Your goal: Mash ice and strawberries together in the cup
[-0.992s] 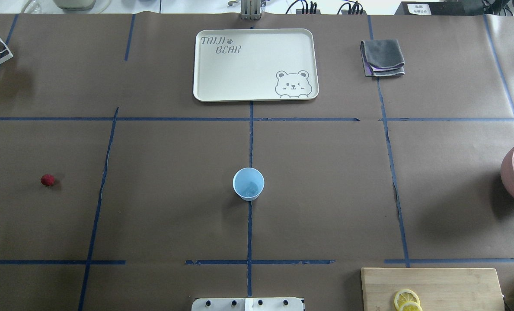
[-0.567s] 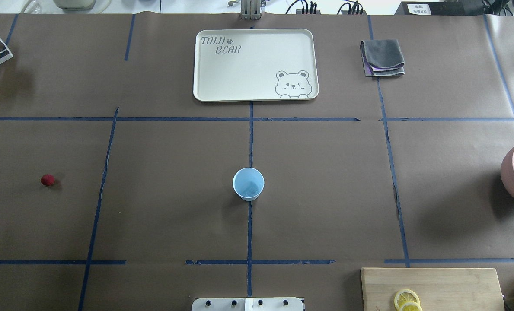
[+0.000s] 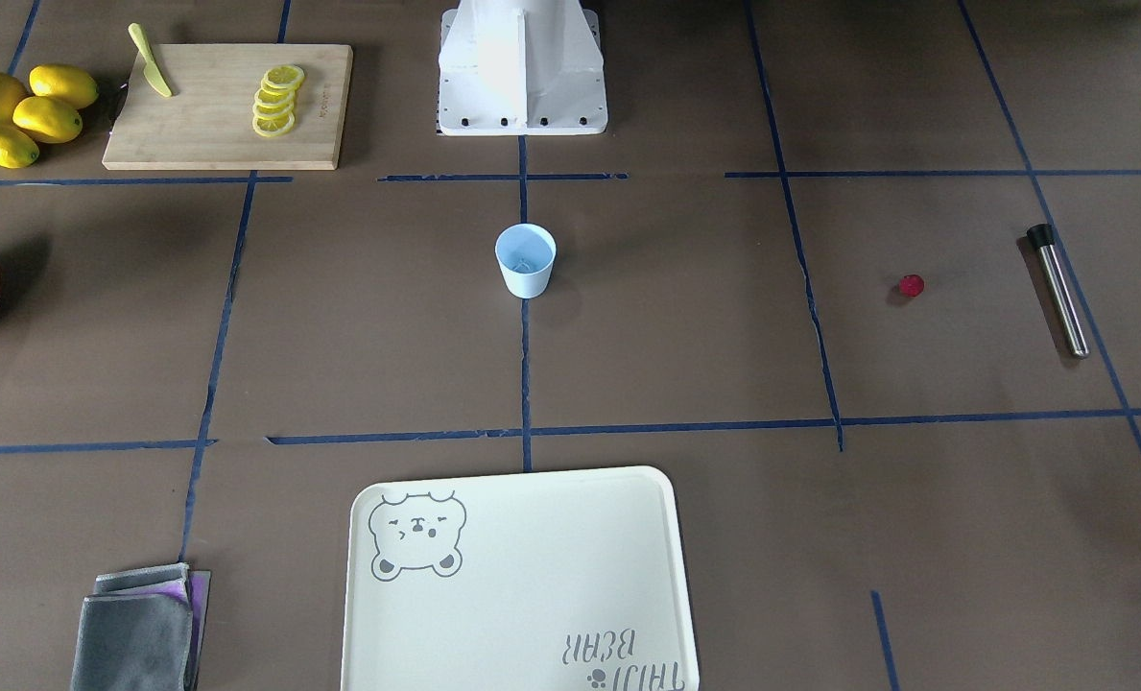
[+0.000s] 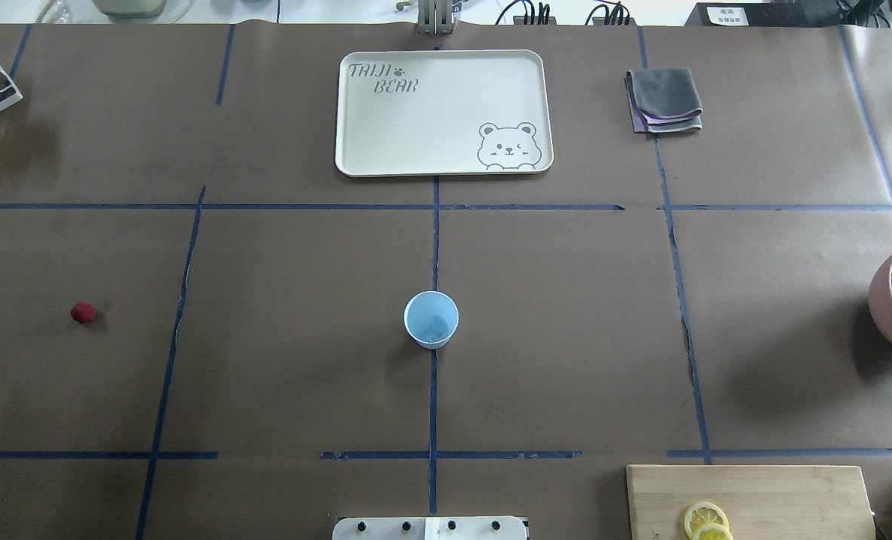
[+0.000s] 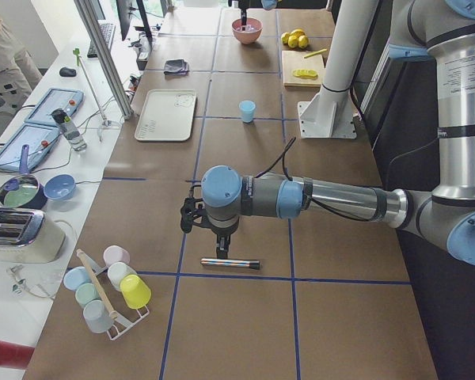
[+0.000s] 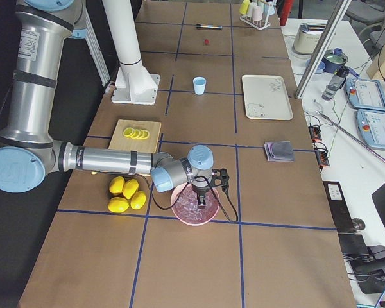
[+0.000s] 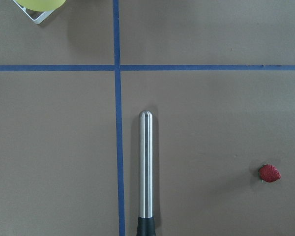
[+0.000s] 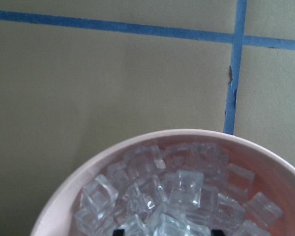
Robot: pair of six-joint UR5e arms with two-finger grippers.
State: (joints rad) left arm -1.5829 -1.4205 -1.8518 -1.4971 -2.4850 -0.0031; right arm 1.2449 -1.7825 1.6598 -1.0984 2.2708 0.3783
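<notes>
The cup (image 4: pixel 418 313) stands mid-surface, the strawberry (image 4: pixel 82 313) well left; how open the left jaws are I cannot tell, nor whether the right jaws, partly open, are moving, but the right hang over slick ice (image 8: pixel 186 189) in the pink bowl (image 4: pixel 882 296), which could squirt free

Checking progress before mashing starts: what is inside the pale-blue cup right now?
A faint see-through ice piece lies at the bottom of the cup; no red shows inside. The strawberry sits on the table, far apart. Nothing covers the cup's mouth.
</notes>
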